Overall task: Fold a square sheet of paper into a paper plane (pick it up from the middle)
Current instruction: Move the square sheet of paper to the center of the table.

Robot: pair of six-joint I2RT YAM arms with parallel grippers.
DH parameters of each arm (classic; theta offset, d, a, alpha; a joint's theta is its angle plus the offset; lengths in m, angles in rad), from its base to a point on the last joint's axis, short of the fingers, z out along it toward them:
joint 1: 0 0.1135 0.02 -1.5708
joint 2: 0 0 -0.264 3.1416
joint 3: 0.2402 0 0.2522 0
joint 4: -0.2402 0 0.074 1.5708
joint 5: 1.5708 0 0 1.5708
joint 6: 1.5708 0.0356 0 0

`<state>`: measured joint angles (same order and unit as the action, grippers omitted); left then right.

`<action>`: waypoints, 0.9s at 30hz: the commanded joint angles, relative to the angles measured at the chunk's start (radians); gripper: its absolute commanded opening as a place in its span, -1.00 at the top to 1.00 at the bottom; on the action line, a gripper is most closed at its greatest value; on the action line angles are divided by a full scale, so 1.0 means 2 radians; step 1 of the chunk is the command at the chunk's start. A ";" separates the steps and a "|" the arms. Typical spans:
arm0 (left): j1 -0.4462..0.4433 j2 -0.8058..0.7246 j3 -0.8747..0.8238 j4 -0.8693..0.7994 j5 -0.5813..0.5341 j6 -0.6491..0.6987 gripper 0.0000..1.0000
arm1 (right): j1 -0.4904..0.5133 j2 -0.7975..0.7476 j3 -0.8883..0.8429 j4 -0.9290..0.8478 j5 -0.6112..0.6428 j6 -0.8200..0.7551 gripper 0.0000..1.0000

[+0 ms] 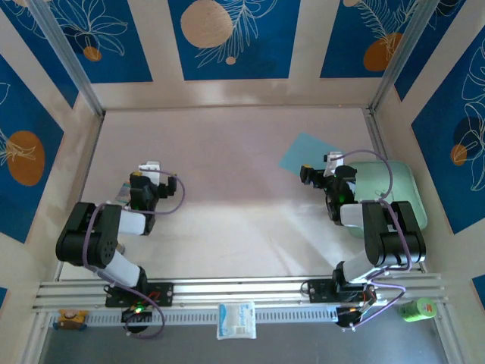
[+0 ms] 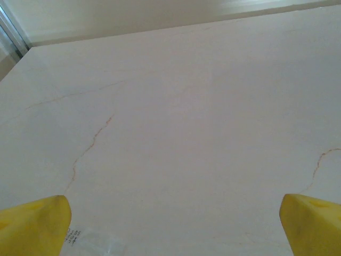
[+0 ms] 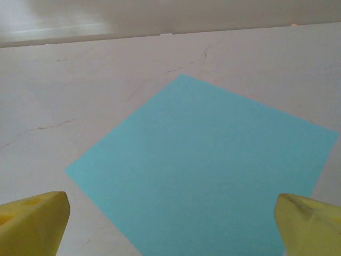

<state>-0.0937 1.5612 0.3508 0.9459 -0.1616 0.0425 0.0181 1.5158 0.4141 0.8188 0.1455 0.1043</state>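
The right pincer (image 3: 170, 226) stands with its jaws wide apart and nothing between them. Its two yellow fingertips (image 3: 33, 220) sit at the lower corners of the wrist view. The square sheet of paper (image 3: 208, 170) lies flat on the table (image 3: 64, 96) directly ahead of and beneath this pincer. It is turned like a diamond, with one corner pointing away from the fingers and its near part running in between the two tips. The tips do not touch it. From above, the right pincer (image 1: 327, 163) sits at the near right edge of the square sheet of paper (image 1: 307, 154). The sheet spreads forward and to the pincer's left, unfolded and without creases. The mint-green tray (image 1: 405, 182) lies just to the right of and behind that pincer, partly under the arm. The left pincer (image 1: 151, 168) is also spread fully apart and empty, poised over bare table (image 1: 227, 136). The sheet lies well apart from it, far off to its right. In the left wrist view the left pincer (image 2: 173, 226) shows yellow fingertips (image 2: 33, 226) at both lower corners. Faint hairline marks cross the surface ahead, and a small clear label (image 2: 96, 241) with tiny print lies just beside its left finger. Behind both pincers, at the near rail, rest a small white packet (image 1: 236, 320) and a green cylinder (image 1: 417, 309).
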 commanded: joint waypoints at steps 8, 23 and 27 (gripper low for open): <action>0.004 0.002 0.006 0.010 -0.004 -0.006 -1.00 | -0.004 0.004 -0.002 0.001 -0.004 0.002 -0.98; 0.004 0.003 0.006 0.008 -0.004 -0.006 -1.00 | -0.006 0.005 0.000 -0.002 -0.007 0.004 -0.98; 0.003 0.002 0.005 0.011 -0.007 -0.005 -0.99 | -0.005 0.003 -0.001 0.001 -0.005 0.002 -0.98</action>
<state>-0.0937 1.5612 0.3508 0.9459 -0.1619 0.0349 0.0006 1.5158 0.4141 0.8181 0.1268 0.1120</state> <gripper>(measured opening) 0.998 0.990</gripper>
